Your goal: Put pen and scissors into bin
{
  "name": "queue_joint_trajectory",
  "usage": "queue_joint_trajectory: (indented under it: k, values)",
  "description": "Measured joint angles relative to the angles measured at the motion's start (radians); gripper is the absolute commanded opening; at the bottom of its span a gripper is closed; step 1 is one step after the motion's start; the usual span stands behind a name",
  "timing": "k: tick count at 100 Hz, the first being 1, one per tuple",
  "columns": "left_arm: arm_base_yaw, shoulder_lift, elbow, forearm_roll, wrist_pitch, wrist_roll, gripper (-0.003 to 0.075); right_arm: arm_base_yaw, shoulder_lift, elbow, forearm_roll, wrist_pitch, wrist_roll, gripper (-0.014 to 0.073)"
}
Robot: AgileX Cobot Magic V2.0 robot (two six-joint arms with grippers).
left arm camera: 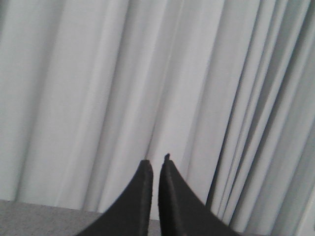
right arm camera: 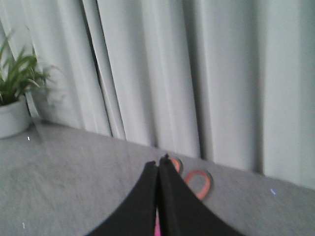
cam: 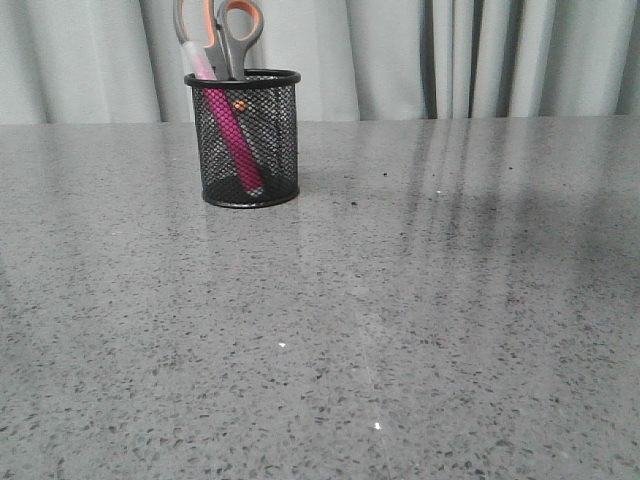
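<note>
Nearest in the front view lies a broad stretch of speckled grey table (cam: 400,330), polished enough to carry soft reflections, and neither arm shows above it. Farther back, left of centre, stands the bin (cam: 246,140) — a round black wire-mesh cup with a solid rim and base. Inside it the pen (cam: 228,130) leans, its magenta barrel showing through the mesh, and the scissors (cam: 225,35) stand blades down, their grey, orange-lined handles rising well above the rim. Both things look to be in, so the task reads as done. The likeliest trouble from here is tipping: the scissors are tall against a light cup, and an arm brushing those handles could topple the bin and spill both. In its wrist view the left gripper (left arm camera: 154,164) has its dark tapered fingers nearly together, a thin gap between the tips, nothing held, and faces the pleated pale curtain (left arm camera: 98,98). The right gripper (right arm camera: 161,161) is closed tip to tip and empty — the orange handle loops show just past it. Farthest off, a potted plant (right arm camera: 15,98) sits by the curtain.
</note>
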Motion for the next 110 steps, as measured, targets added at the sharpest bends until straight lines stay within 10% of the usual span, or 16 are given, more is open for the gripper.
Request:
queue_joint_trajectory:
  k: [29,63,110]
  values:
    - [0.0,-0.222,0.237,-0.12,0.02,0.036,-0.0019,0.0,-0.633,0.253,-0.218,0.629,0.0,-0.0069]
    - [0.0,-0.238,0.355,-0.138,0.153,0.038,-0.0019,0.0,-1.157,0.445,-0.215,0.752,0.0,-0.0069]
    - [0.0,-0.238,0.355,-0.138,0.165,0.038,-0.0019,0.0,-1.191,0.447,-0.212,0.754,0.0,-0.0069]
